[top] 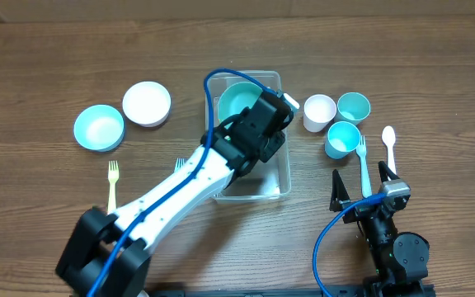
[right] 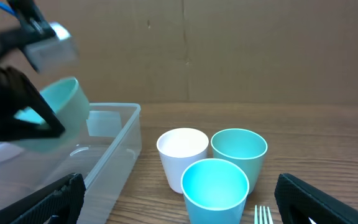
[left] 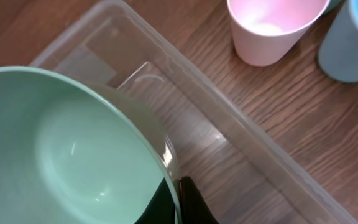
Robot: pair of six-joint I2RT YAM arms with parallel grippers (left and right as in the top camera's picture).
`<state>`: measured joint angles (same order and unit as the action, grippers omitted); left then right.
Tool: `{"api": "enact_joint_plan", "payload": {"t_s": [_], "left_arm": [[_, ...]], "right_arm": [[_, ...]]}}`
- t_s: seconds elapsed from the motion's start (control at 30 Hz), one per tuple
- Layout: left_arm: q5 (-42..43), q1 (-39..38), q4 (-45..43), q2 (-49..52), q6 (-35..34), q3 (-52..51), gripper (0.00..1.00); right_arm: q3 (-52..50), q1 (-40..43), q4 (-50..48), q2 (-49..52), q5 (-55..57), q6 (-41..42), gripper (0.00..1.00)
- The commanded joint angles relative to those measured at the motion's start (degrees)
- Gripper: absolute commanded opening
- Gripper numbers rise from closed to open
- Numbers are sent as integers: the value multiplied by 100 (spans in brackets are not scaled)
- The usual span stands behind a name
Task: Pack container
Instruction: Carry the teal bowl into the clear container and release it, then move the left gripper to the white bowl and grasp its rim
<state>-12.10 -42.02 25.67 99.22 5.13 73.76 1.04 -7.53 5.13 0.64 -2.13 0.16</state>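
The clear plastic container [top: 285, 169] lies mid-table; it also shows in the left wrist view [left: 229, 143] and the right wrist view [right: 114, 149]. My left gripper [top: 264, 117] is shut on the rim of a mint-green bowl [top: 237, 99], holding it over the container's far end. In the left wrist view the fingers [left: 178, 200] pinch the bowl's [left: 61, 149] rim, one inside and one outside. In the right wrist view the bowl [right: 66, 102] hangs tilted above the container. My right gripper [top: 359, 186] is open and empty near the front right edge.
A white cup [top: 319, 112], a teal cup [top: 354, 106] and a cyan cup [top: 342, 139] stand right of the container. A blue fork [top: 363, 161] and a white spoon [top: 390, 144] lie near them. A teal bowl [top: 99, 127], a white bowl [top: 146, 103] and a yellow fork [top: 112, 186] are at the left.
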Motion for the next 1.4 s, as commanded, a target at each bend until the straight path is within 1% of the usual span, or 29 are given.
{"api": "enact_joint_plan", "payload": {"t_s": [0.0, 0.13, 0.23, 0.3, 0.43, 0.47, 0.5, 0.53, 0.57, 0.63, 0.7, 0.77, 0.83, 0.87, 0.9, 0.93, 0.97, 1.0, 1.03, 1.1, 1.13, 1.17, 1.2, 1.23, 1.27, 1.3, 1.33, 1.37], "left_arm": [[-269, 11, -157, 363, 219, 59, 4], [-398, 181, -201, 726, 219, 59, 4], [-396, 393, -426, 1010, 221, 59, 4], [-391, 468, -566, 1067, 232, 59, 4], [-291, 487, -824, 1102, 522, 59, 4], [-291, 487, -868, 1102, 520, 59, 4], [-291, 487, -887, 1102, 520, 59, 7], [-291, 487, -887, 1102, 516, 59, 17], [-291, 487, -887, 1102, 514, 59, 24], [-291, 490, -896, 1102, 516, 61, 48], [-293, 490, -905, 1099, 511, 61, 57], [-376, 487, -890, 1049, 326, 142, 60], [-612, 490, -485, 802, 0, 560, 64], [-835, 494, -214, 625, -146, 835, 77], [-1097, 494, 118, 457, -282, 1080, 78], [-1517, 520, 730, 188, -483, 1453, 78], [-1762, 584, 1220, -26, -669, 1720, 79], [-1834, 702, 1628, -212, -787, 1910, 79], [-1762, 914, 2050, -439, -968, 2046, 79], [-1460, 1305, 2540, -699, -1049, 2059, 79], [-973, 1812, 3012, -782, -1121, 2059, 79], [-402, 2234, 3272, -756, -1117, 2000, 74], [9, 2586, 3287, -728, -1073, 1829, 70], [245, 2817, 3195, -706, -896, 1637, 67], [323, 3010, 3018, -671, -715, 1408, 67], [321, 3200, 2660, -619, -474, 1036, 70], [321, 3265, 2420, -573, -328, 815, 73], [319, 3283, 1950, -446, -4, 455, 74]], "right_arm": [[-59, 22, -50, -37, -9, -22, 100], [-59, 22, -50, -37, -11, -22, 100], [-59, 22, -50, -37, -11, -22, 100], [-59, 22, -50, -37, -9, -22, 100], [-59, 22, -50, -37, -9, -22, 100], [-59, 22, -50, -37, -9, -22, 100], [-59, 22, -50, -37, -9, -22, 100], [-59, 22, -50, -37, -11, -22, 100], [-59, 22, -50, -37, -9, -22, 100], [-59, 22, -50, -37, -9, -22, 100], [-59, 22, -50, -37, -9, -22, 100], [-59, 22, -50, -37, -11, -22, 100], [-59, 22, -50, -37, -9, -22, 100], [-59, 22, -50, -37, -9, -22, 100], [-59, 22, -50, -37, -9, -22, 100], [-59, 22, -50, -37, -11, -22, 100], [-59, 22, -50, -37, -9, -22, 100], [-59, 22, -50, -37, -9, -22, 100], [-59, 22, -50, -37, -9, -22, 100], [-59, 22, -50, -37, -9, -22, 100], [-59, 22, -50, -37, -9, -22, 100], [-59, 22, -50, -37, -9, -22, 100], [-59, 22, -50, -37, -11, -22, 100], [-59, 22, -50, -37, -9, -22, 100], [-59, 22, -50, -37, -9, -22, 100], [-59, 22, -50, -37, -9, -22, 100], [-59, 22, -50, -37, -9, -22, 100], [-59, 22, -50, -37, -9, -22, 100]]}}
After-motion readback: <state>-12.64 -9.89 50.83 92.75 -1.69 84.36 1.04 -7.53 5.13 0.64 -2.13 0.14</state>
